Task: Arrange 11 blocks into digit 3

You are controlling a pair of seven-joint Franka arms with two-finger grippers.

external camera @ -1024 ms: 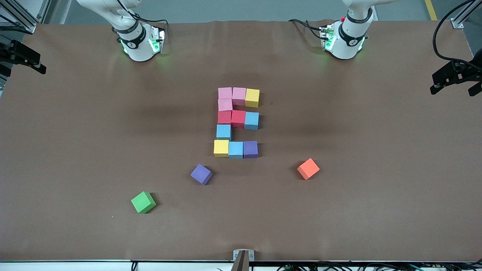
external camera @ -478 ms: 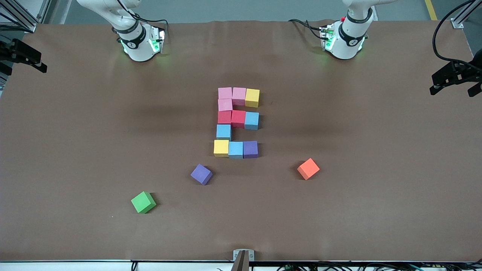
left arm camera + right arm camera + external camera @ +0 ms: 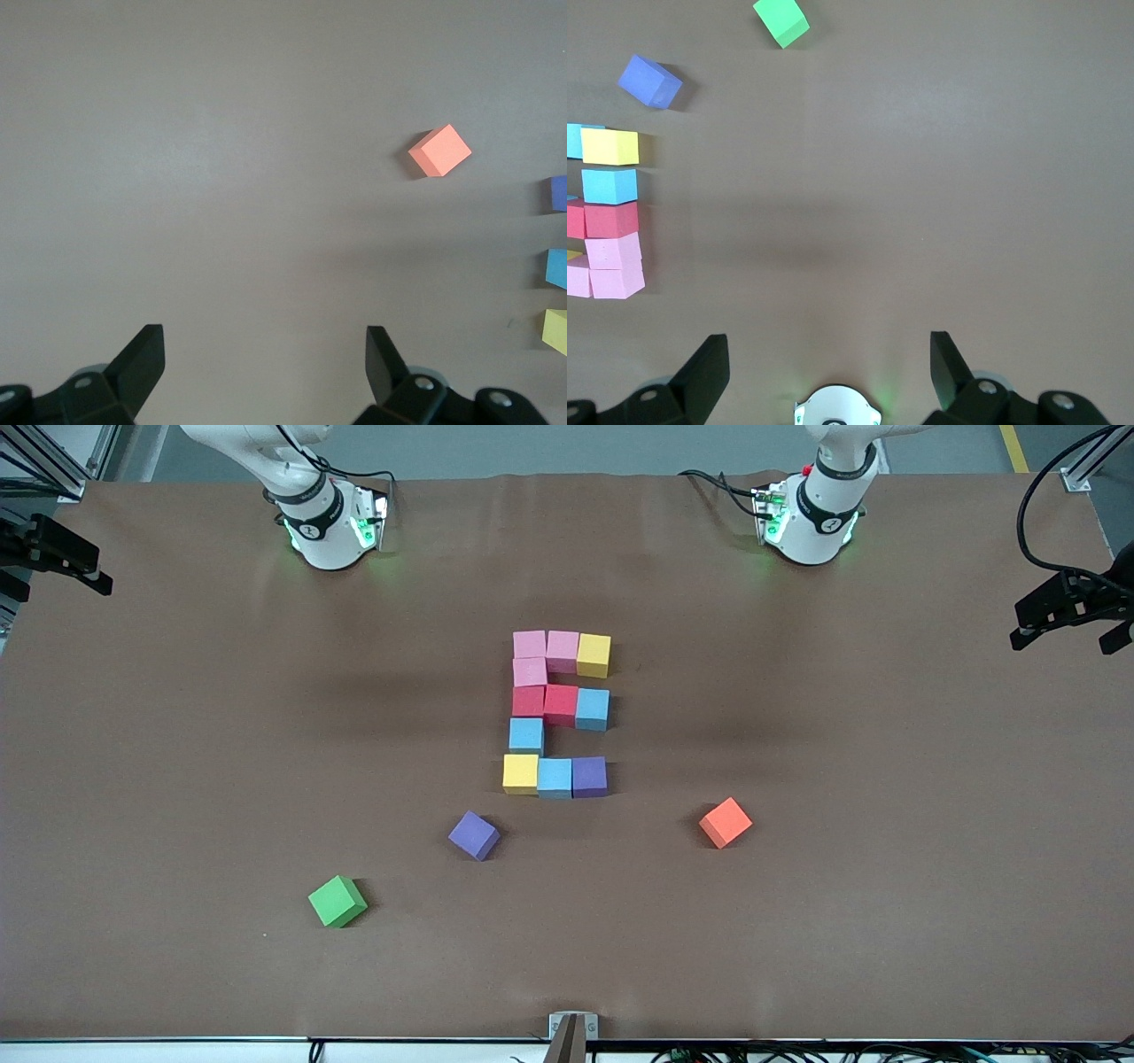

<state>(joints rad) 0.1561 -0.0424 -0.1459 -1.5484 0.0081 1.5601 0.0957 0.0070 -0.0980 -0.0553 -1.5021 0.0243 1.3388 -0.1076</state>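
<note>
Grippers sit at the side edges of your front view; left gripper (image 3: 261, 363) and right gripper (image 3: 824, 367) hang over bare table (image 3: 886, 779), jaws wide apart, holding nothing.

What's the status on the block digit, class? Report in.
Both end effectors, left and right, open, empty, arms waiting. Digit 3 complete, eleven blocks. Nothing obstructing.

Fourteen foam cubes lie on the bench (image 3: 177, 762): three pink cubes (image 3: 547, 646), two yellow cubes (image 3: 594, 655), two red cubes (image 3: 560, 704), three light blue cubes (image 3: 592, 709), two purple cubes (image 3: 589, 776) (one loose), one green cube (image 3: 337, 901), one orange cube (image 3: 726, 822).
</note>
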